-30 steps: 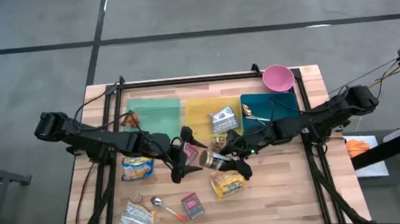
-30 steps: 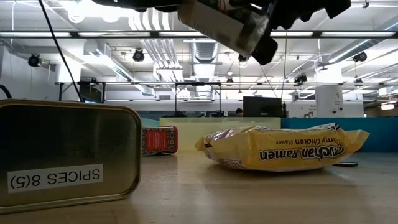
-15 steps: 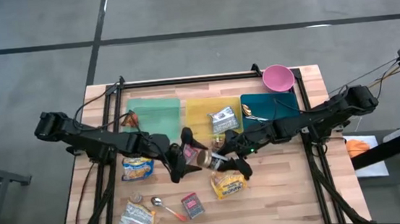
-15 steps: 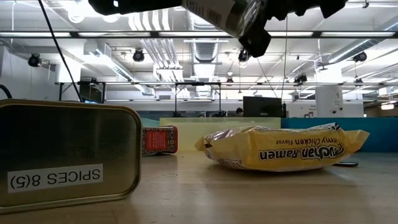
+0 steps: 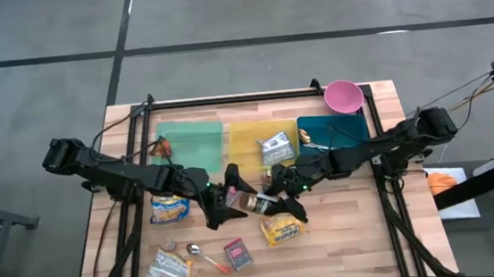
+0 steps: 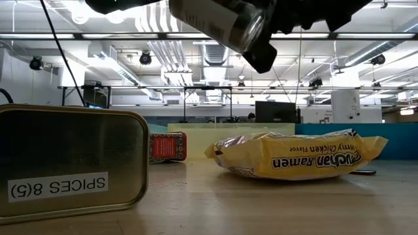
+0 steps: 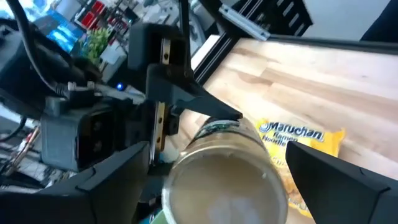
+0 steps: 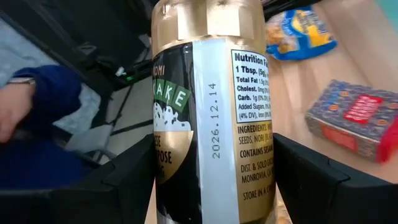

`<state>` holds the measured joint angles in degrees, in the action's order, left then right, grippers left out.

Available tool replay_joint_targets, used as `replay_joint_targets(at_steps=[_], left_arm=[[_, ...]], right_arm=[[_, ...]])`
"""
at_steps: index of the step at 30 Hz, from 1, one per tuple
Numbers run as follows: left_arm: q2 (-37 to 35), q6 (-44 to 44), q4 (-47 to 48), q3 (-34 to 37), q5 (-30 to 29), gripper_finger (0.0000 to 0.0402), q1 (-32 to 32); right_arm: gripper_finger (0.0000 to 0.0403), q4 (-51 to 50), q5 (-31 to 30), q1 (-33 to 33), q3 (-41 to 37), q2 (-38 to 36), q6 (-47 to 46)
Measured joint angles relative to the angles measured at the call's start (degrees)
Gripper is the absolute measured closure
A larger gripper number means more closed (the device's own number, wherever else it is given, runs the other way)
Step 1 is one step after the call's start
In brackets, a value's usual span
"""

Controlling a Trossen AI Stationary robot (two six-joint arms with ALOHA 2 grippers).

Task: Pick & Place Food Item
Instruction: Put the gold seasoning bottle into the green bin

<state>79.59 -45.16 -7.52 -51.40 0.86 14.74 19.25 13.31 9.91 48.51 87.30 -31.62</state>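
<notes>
Jar: a seasoning jar [image 8: 208, 112] with a gold cap, dark label, white nutrition panel and a printed date; its cap end faces the left wrist camera
Place: held off the surface above the ramen packet [image 5: 282, 230], mid-surface
Right pincer [image 5: 275, 199]: clamped on the jar's sides
Left pincer [image 5: 225, 197]: spread wide about the jar's cap end
Surface: wooden surface [image 5: 354, 237]; green, yellow and teal mats, pink bowl [image 5: 343, 96], spice tin [image 6: 68, 163]
Room: ceiling lights, grey floor; a blue sleeve [image 8: 37, 118] beyond
Axis: jar lies near level, long axis running arm to arm
</notes>
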Motion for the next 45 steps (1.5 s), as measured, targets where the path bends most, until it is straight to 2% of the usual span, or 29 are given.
replay_joint_targets(at_steps=[5,16,20,25,34,41,45], left_arm=[[0.0,1.5,1.4,0.0,0.9,0.0021,0.0],[0.0,3.6,1.8,0.0,2.8,0.0023,0.2],[0.0,5.5,2.0,0.0,3.2,0.0051,0.2],[0.0,7.5,2.3,0.0,3.8,0.0121,0.2],[0.0,7.6,2.7,-0.1,4.8,0.0122,0.2],[0.1,13.4,4.3,0.0,5.6,0.0122,0.2],[0.1,17.5,5.6,-0.9,4.9,0.0122,0.2]], right_arm=[[0.0136,2.7,3.2,-0.4,0.0,0.9,-0.3],[0.0136,0.4,4.7,-0.4,3.3,2.5,0.3],[0.0136,0.2,5.1,-0.4,4.2,3.8,0.3],[0.0136,0.2,5.4,-0.4,4.5,3.6,0.9],[0.0134,0.2,5.3,-0.5,4.5,3.6,1.7],[0.0055,0.7,4.7,-0.4,4.6,3.6,2.4],[0.0033,0.5,4.7,-0.4,4.6,3.6,2.4]])
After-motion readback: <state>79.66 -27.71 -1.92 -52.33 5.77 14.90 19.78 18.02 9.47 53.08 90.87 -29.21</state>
